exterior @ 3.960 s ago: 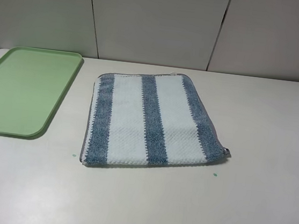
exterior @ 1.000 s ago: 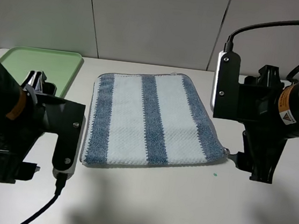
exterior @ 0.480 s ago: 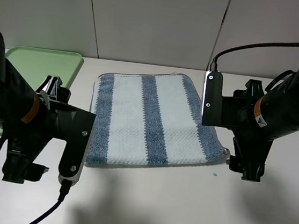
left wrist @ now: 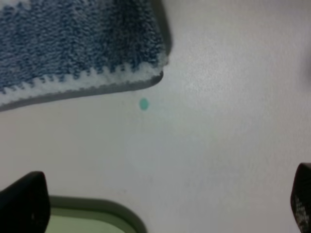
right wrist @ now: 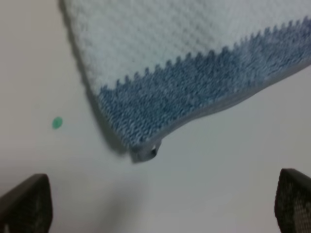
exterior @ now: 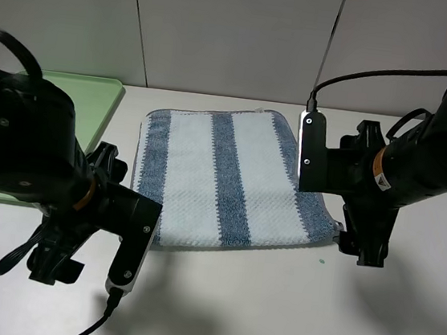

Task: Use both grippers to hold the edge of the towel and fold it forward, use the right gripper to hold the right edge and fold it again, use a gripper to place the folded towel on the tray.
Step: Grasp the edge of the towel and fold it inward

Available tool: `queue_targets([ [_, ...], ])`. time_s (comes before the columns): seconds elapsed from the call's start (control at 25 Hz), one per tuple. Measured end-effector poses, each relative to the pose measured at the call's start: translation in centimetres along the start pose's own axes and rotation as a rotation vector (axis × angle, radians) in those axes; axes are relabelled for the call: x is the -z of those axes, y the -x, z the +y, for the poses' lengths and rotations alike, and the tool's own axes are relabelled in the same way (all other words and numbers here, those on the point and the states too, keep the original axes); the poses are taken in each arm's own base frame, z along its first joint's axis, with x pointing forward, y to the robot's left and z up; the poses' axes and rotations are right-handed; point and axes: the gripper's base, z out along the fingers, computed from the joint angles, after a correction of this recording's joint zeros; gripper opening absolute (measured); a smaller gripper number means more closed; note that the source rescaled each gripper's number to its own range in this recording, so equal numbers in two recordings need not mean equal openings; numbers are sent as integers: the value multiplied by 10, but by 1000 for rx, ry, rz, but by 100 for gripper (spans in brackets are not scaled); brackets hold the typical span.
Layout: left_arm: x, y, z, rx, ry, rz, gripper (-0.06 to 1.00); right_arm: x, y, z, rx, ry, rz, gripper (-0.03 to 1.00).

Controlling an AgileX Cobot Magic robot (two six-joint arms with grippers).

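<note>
Right wrist view: waffle-textured striped towel, grey hem, small corner loop.

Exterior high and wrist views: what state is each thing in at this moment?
towel: lying flat on the table, not gripped.
tray: flat on the table, apart from the towel, partly hidden.
left gripper: open, holding nothing.
right gripper: open, holding nothing.
</note>
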Motion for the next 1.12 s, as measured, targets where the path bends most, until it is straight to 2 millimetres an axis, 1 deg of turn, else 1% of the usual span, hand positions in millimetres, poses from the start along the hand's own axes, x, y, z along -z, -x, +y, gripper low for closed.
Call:
queue_targets([
  [0.32, -22, 16, 3, -120, 28, -47, 99, 0, 2, -1, 1, -12, -20, 100],
  [0.56, -41, 20, 3, -252, 40, 1, 99, 0, 2, -1, 0, -12, -20, 100],
  [0.76, -46, 24, 4, -296, 59, -18, 99, 0, 2, -1, -1, -12, -22, 100],
  [0.96, -49, 30, 3, -303, 68, -75, 98, 0, 3, -2, -3, -20, -38, 100],
  [1.12, -52, 33, 3, -288, 68, -81, 96, 0, 4, -2, -4, -24, -46, 100],
])
